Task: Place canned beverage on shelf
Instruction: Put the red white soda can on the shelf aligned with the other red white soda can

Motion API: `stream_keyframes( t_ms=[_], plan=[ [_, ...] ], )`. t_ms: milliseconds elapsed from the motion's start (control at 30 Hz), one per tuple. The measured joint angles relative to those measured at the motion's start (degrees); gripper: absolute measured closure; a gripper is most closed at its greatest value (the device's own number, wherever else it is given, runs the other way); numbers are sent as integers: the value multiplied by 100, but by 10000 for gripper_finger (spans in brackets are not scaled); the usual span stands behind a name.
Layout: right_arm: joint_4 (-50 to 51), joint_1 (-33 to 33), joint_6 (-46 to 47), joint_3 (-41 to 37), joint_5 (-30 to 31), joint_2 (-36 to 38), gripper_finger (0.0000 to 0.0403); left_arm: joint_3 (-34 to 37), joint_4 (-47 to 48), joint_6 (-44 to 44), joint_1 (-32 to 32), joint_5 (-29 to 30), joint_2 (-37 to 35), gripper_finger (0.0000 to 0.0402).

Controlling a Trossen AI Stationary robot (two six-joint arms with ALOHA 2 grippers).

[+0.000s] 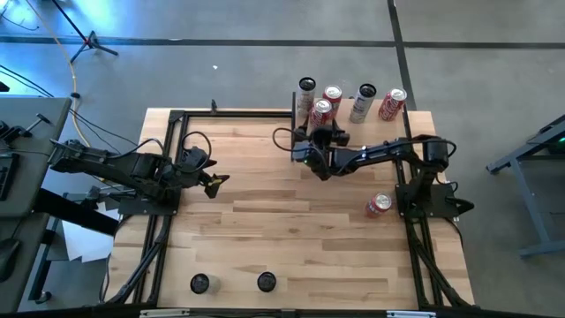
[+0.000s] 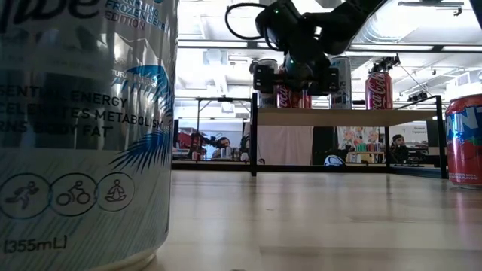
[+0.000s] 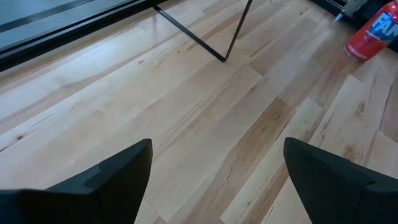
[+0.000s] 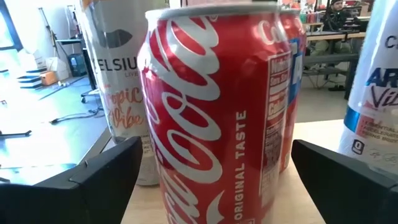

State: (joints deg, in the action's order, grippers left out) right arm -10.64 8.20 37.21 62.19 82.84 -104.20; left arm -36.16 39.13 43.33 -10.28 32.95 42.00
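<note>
Five cans point(image 1: 320, 111) on shelf point(image 1: 424, 119)

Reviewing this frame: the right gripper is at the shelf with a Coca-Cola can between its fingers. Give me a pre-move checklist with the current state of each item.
1. Coca-Cola can standing upright on the shelf: ok.
2. Right gripper open, fingers either side of the can: ok.
3. Fingers fully clear of the can's sides: cannot tell; gaps show in the right wrist view, but contact lower down is hidden.
4. Neighbouring Celsius can behind it undisturbed and upright: ok.
5. Left gripper open, empty, over bare table away from the shelf: ok.
6. Red can standing on the table by the right arm's base, not yet shelved: not ok.
</note>
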Motion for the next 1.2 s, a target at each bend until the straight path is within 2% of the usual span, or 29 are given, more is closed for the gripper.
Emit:
stream_keyframes(
  t_ms=[700, 967, 1200],
  plan=[
    [-2, 304, -17, 0, -458, 0, 10, 0, 0, 0, 0, 0, 2, 64],
    [-2, 315, -17, 0, -543, 0, 37, 0, 0, 0, 0, 0, 2, 64],
    [2, 313, -19, 0, -561, 0, 76, 0, -2, 0, 0, 2, 0, 64]
  ],
)
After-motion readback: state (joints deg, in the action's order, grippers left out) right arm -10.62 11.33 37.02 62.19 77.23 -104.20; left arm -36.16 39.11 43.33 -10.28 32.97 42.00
